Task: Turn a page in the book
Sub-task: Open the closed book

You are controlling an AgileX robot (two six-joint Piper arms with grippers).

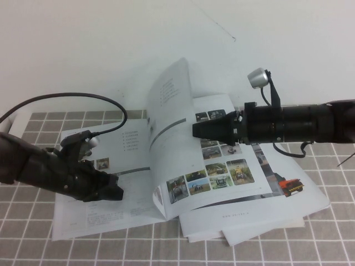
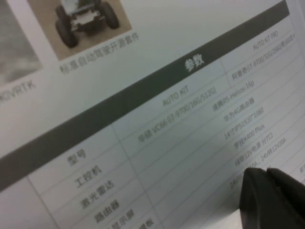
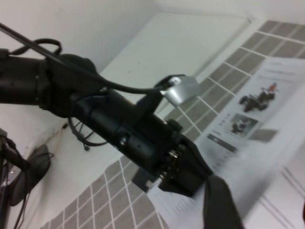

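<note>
The book (image 1: 222, 172) lies open on the tiled mat. The page (image 1: 169, 111) stands raised and curved above the spine, showing text lines and a grey band. My right gripper (image 1: 195, 130) reaches in from the right at the raised page's right face. Its fingers are partly open, not gripping the page (image 3: 271, 186). My left gripper (image 1: 117, 191) rests on the flat left leaf. It is shut in the left wrist view (image 2: 266, 177), sitting on a spec table (image 2: 157, 124) under a rover photo.
Loose white booklets with an orange machine photo (image 1: 288, 185) lie under the book at the right. The grey tiled mat (image 1: 333, 233) surrounds it and a white wall stands behind. My left arm (image 3: 119, 124) crosses the right wrist view.
</note>
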